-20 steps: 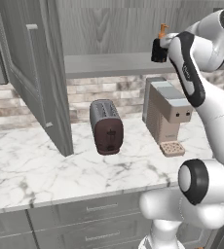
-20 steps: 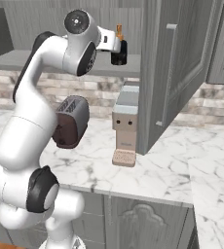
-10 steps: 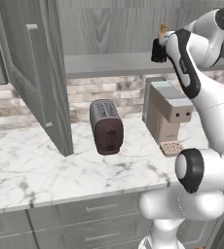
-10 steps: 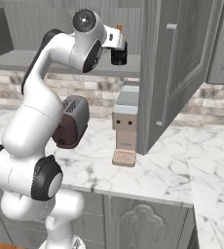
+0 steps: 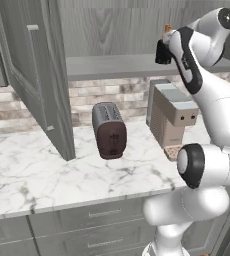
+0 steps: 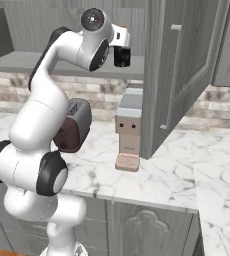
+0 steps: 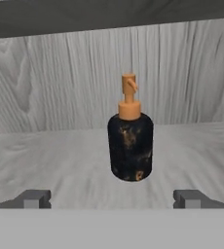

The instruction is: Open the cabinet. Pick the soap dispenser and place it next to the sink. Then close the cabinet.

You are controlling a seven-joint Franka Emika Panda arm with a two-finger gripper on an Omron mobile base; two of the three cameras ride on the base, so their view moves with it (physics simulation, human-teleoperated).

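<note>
The cabinet stands open, its left door (image 5: 42, 85) and right door (image 6: 179, 75) swung out. On its grey shelf (image 7: 46, 160) the soap dispenser (image 7: 130, 146) stands upright, a black bottle with gold flecks and an orange pump. My gripper (image 7: 112, 199) is open and faces it from a short way in front, the bottle centred between the fingertips (image 7: 33, 198) but apart from them. From the left base view the gripper (image 5: 162, 51) hangs at the shelf's front edge, with the orange pump (image 5: 167, 28) just above it. The gripper (image 6: 122, 54) is also in the right base view. The sink is out of view.
Under the shelf, on the marble counter (image 5: 47, 175), stand a dark red toaster (image 5: 109, 131) and a beige coffee machine (image 5: 172, 112). The open doors jut out over the counter on both sides. Drawer fronts (image 5: 102, 215) run below the counter.
The arm's upper links have swung a little while the hand stays at the shelf front. The jaws stay open and the dispenser has not moved.
</note>
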